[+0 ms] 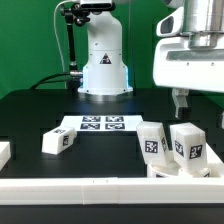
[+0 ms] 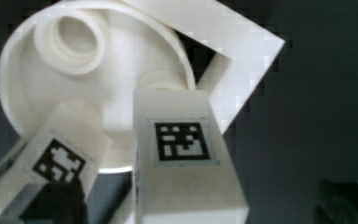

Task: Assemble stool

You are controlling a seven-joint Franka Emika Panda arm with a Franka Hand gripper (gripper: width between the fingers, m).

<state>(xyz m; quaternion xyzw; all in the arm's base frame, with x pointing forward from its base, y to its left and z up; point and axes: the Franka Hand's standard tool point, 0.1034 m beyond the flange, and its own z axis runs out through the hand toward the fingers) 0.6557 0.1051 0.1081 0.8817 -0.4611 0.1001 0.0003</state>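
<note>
The round white seat [image 2: 51, 90] lies flat, one open socket [image 2: 69, 40] showing. In the exterior view the seat [image 1: 172, 171] sits at the front right against the rail. Two white legs stand upright on it, each with two square tags showing. The third leg [image 1: 57, 142] lies on the table toward the exterior view's left. My gripper [image 1: 182, 100] [image 2: 194, 208] hangs open and empty just above the two standing legs. Its dark fingertips [image 2: 48, 200] show at the wrist view's edge.
The marker board [image 1: 100, 125] lies mid-table before the arm's base [image 1: 104, 75]. A long white rail [image 1: 100, 190] runs along the front edge. Another white piece [image 1: 3, 152] sits at the exterior view's far left. A white angular piece [image 2: 238, 50] lies beside the seat.
</note>
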